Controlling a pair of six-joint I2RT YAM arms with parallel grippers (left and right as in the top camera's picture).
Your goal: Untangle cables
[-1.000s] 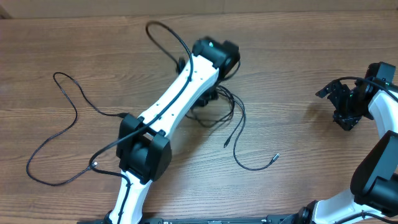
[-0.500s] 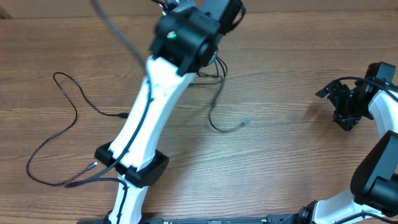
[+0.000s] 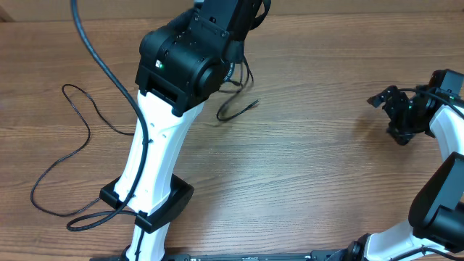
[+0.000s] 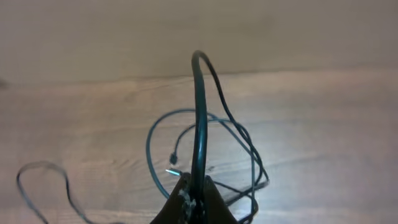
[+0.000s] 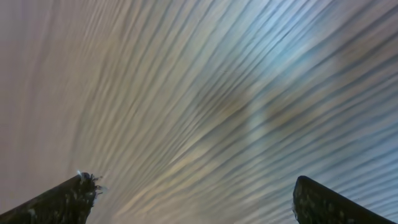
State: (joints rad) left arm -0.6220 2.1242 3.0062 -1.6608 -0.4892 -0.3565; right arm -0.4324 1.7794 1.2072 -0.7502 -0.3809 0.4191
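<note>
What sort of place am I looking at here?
Probably a robotics lab bench: a left robot arm and right robot arm over a plain wooden table, thin black cables strewn across it.

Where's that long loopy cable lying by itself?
In the overhead view, the loopy cable lies on the table's left side, beside the left arm.

Matt wooden table (image 3: 326, 181), black plastic-sheathed cables (image 3: 32, 194)

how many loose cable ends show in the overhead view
1: a plug tip just right of the left arm, on the cables the left gripper holds up. The arm may hide other ends.
</note>
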